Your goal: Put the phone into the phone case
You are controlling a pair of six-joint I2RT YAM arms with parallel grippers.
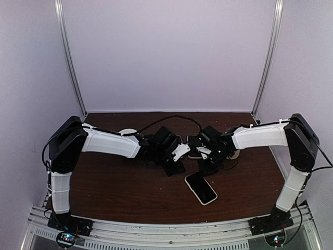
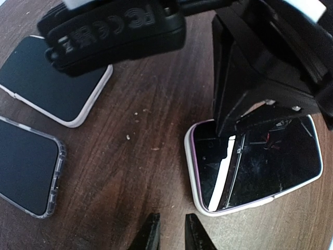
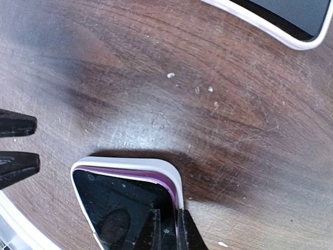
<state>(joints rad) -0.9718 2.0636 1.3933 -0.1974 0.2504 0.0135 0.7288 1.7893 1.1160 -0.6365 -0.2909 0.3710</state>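
Observation:
A dark-screened phone (image 2: 270, 161) with a purple edge lies inside a white phone case (image 2: 189, 172) on the brown table. In the right wrist view the purple edge of the phone (image 3: 117, 208) shows just inside the case's white rim (image 3: 130, 163). My right gripper (image 3: 167, 219) is shut on that rim near a corner, one finger on the screen and one outside the case. My left gripper (image 2: 172, 220) hovers just off the case's short end, its jaws a narrow gap apart with nothing between them.
Another phone in a white case (image 2: 52, 83) and one in a clear case (image 2: 26, 169) lie behind the work spot. A white-cased phone (image 1: 201, 188) lies nearer the front edge of the table (image 1: 119, 192). Both arms crowd the table's middle.

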